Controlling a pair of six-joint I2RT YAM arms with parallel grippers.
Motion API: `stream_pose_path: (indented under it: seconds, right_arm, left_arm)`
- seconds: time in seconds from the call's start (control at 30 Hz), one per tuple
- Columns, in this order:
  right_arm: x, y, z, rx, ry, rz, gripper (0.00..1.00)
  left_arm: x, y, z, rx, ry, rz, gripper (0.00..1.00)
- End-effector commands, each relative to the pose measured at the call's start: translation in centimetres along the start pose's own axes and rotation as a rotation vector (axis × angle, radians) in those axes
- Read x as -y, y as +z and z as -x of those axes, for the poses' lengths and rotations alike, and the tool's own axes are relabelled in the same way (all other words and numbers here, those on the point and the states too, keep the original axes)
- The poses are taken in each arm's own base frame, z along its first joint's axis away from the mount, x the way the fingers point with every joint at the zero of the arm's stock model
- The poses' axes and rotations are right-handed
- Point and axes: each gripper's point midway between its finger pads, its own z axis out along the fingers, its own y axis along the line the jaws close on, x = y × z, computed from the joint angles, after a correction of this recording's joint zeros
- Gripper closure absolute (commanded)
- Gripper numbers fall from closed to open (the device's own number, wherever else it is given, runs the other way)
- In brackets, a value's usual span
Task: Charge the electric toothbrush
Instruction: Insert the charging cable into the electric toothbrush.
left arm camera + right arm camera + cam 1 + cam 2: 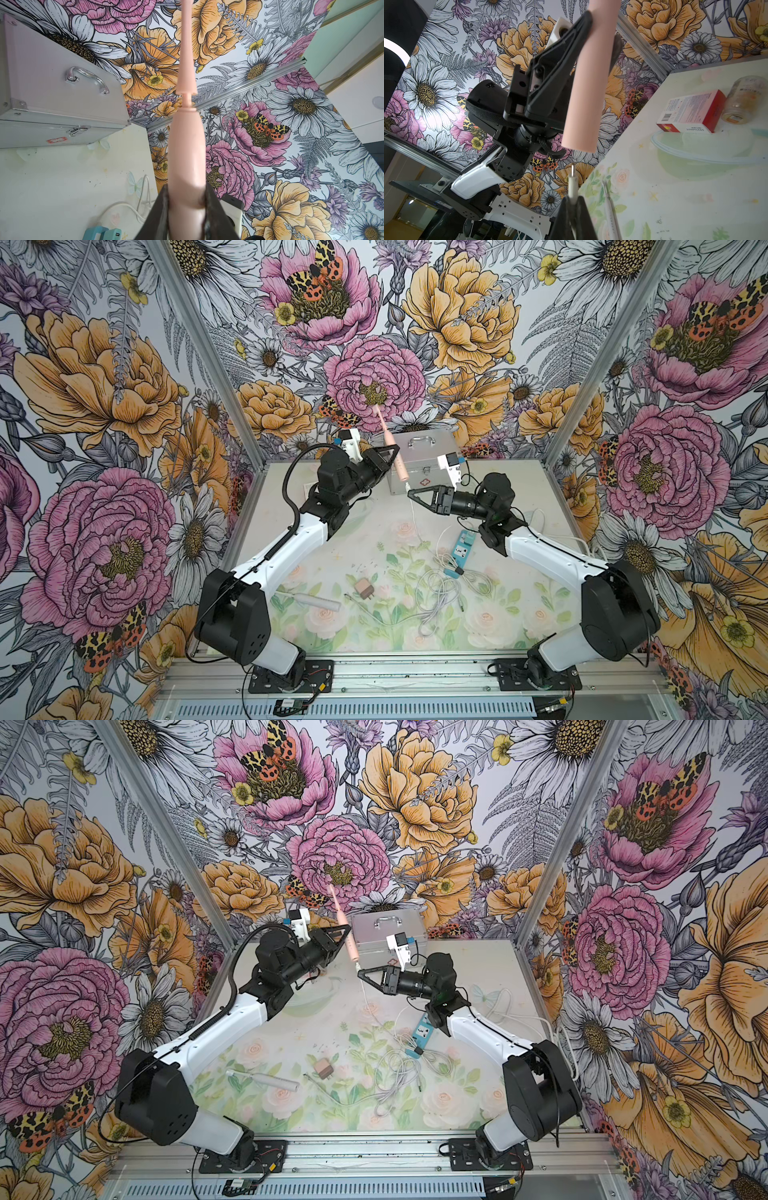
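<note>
Right wrist view: your left claw point(602, 33) clamps the pink electric toothbrush point(586, 93) in the upper centre, off the tabletop point(695, 197), long axis steep, flat base pointing down, just apart from the upturned charging plug point(572, 181) pinched in your right claw point(572, 204).

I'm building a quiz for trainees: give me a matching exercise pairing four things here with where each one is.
1 pink toothbrush
2 cable plug
3 white toothbrush
4 case

A lying near the table front
B in the right gripper
C at the table's back
D in the left gripper

Pairs: 1-D, 2-B, 3-A, 4-C
</note>
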Motion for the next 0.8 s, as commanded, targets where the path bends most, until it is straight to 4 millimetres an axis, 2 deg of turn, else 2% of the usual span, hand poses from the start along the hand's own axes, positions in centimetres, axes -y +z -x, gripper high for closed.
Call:
stream_pose_path:
  seconds: [0.0, 0.13, 0.43, 0.57, 0.77]
  right_arm:
    - [-1.4, 0.2, 1.9, 0.039, -0.052, 0.033, 1.0]
    - [-1.4, 0.3, 2.1, 0.044, -0.052, 0.032, 1.0]
    - [0.5, 0.4, 1.2, 0.031, -0.018, 0.003, 1.0]
    - [0.4, 0.2, 1.7, 0.047, -0.032, 0.0, 1.0]
    - [-0.4, 0.0, 2.6, 0.062, -0.048, 0.01, 1.0]
  left_arm:
    - [2.9, -0.7, 0.1, -0.005, 0.034, -0.079, 1.0]
    - [2.9, -0.7, -0.1, -0.006, 0.037, -0.078, 1.0]
    - [3.2, -0.9, 0.3, 0.007, 0.02, -0.082, 1.0]
    - [3.5, -0.8, -0.1, -0.003, 0.026, -0.09, 1.0]
    - [3.0, -0.8, -0.2, -0.006, 0.028, -0.078, 1.0]
